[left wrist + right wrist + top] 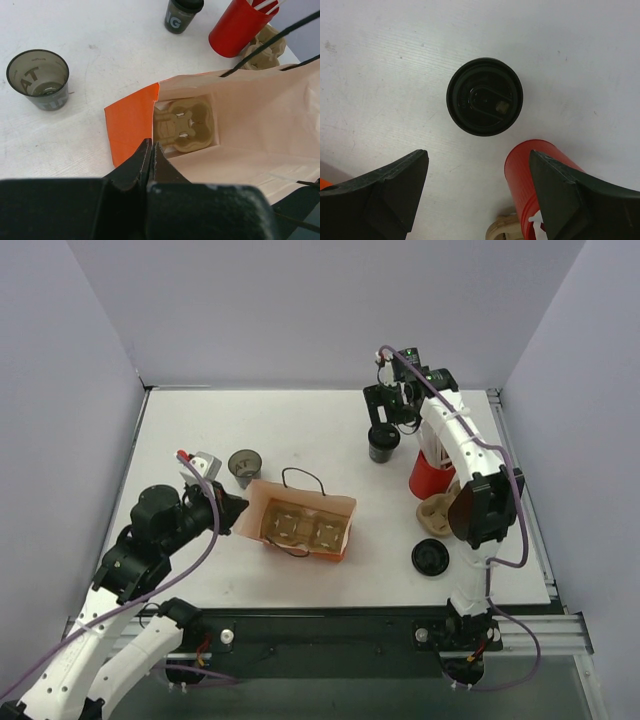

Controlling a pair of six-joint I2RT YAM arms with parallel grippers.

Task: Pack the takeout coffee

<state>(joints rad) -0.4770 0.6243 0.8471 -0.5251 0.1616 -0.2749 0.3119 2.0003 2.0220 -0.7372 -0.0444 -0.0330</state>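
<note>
We find the takeout coffee (pixel 484 96) upright on the table (pixel 380 60), upper centre of the right wrist view. It is free of the right gripper (pixel 477 159), whose jaws stand wide above it. The left gripper (pixel 151 146) is closed, pinching the paper bag (pixel 260 125) at its rim. We advise centring over the lid before descent, since the red cup (pixel 517 180) stands just beside it, lower right.

Open desk (pixel 395 60) left of and beyond coffee (pixel 484 96); red cup (pixel 540 172) just beside it, near right, narrows that side. Between coffee and bag (pixel 300 525): bare desk, nothing in path. Mouth of bag open upward; handle (pixel 303 477) arcs over far rim; left hand (pixel 151 147) pinches left end. Near bag's far-left corner: clear cup (pixel 245 467).
</note>
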